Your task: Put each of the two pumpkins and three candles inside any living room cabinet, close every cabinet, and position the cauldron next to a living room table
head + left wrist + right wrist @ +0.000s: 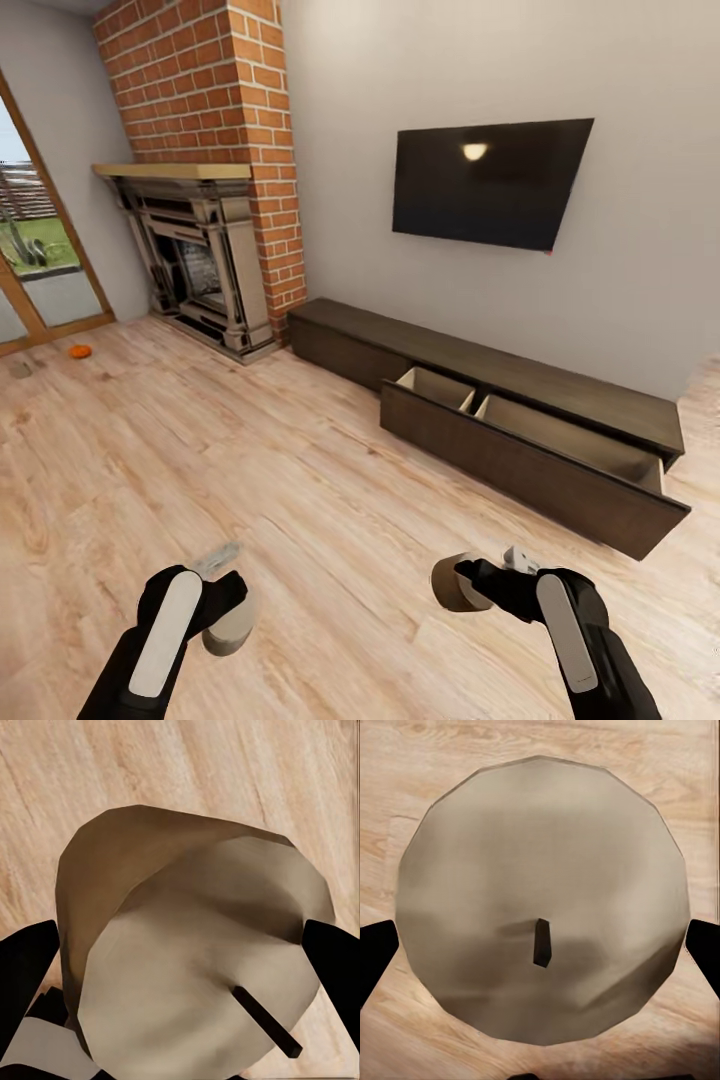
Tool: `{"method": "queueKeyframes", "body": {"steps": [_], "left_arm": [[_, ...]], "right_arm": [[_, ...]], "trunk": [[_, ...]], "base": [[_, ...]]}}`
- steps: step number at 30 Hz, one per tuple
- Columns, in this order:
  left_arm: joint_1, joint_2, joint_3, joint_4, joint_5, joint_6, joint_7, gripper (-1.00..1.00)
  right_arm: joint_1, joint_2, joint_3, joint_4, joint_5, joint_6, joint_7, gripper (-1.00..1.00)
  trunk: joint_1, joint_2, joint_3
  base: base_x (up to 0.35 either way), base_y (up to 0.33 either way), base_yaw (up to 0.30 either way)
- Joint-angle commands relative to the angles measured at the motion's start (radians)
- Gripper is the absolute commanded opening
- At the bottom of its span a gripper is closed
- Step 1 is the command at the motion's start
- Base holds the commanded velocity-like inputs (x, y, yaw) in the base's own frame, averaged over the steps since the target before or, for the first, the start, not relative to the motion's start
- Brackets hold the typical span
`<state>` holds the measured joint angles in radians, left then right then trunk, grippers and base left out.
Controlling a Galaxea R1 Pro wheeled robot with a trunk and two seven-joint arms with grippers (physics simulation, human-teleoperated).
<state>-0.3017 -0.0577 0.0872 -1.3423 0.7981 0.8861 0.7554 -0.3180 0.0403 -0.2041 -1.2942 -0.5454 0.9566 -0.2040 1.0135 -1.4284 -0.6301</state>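
Note:
My left gripper (228, 603) is shut on a stubby grey-beige candle (232, 628), whose wick end and side (195, 960) sit between the black fingers (26, 975). My right gripper (472, 582) is shut on a second candle (453, 584); its round wick end (540, 900) faces the right wrist camera. Ahead to the right, the long dark-brown cabinet (440, 350) has one wide drawer (530, 455) pulled out, with pale empty compartments. One orange pumpkin (80, 351) lies on the floor at far left, a small grey stub (20, 368) beside it. The cauldron and table are out of view.
A brick chimney with a fireplace (200, 260) stands at back left, next to a glass door (40, 260). A black TV (485, 185) hangs on the wall above the cabinet. Wooden floor (250, 450) stretches between me and the open drawer.

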Motion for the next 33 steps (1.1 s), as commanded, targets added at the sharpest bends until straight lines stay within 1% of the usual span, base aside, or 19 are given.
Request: {"method": "queueKeyframes", "body": {"steps": [1,19,25,33], "left_arm": [[-0.001,-0.001,0.002,-0.001,0.011,0.002,0.01,-1.0],[-0.001,-0.001,0.002,0.0,0.01,0.002,0.01,-1.0],[-0.001,-0.001,0.002,0.0,0.01,0.002,0.009,-1.0],[-0.001,-0.001,0.002,-0.001,0.009,0.002,0.01,-1.0]], "right_arm": [[-0.001,0.0,-0.001,-0.001,-0.014,0.003,-0.009,-1.0],[-0.001,0.001,-0.001,0.0,-0.015,0.002,-0.01,-1.0],[-0.001,0.001,-0.001,0.0,-0.015,0.003,-0.009,-1.0],[-0.001,0.001,-0.002,0.0,-0.015,0.003,-0.009,-1.0]], "trunk": [[0.0,-0.001,0.0],[0.0,-0.001,0.016],[0.0,-0.001,0.022],[0.0,-0.001,0.03]], "base": [[0.0,0.0,-0.272],[0.0,0.001,-0.268],[0.0,0.09,-0.264],[0.0,0.012,-0.263]]}}
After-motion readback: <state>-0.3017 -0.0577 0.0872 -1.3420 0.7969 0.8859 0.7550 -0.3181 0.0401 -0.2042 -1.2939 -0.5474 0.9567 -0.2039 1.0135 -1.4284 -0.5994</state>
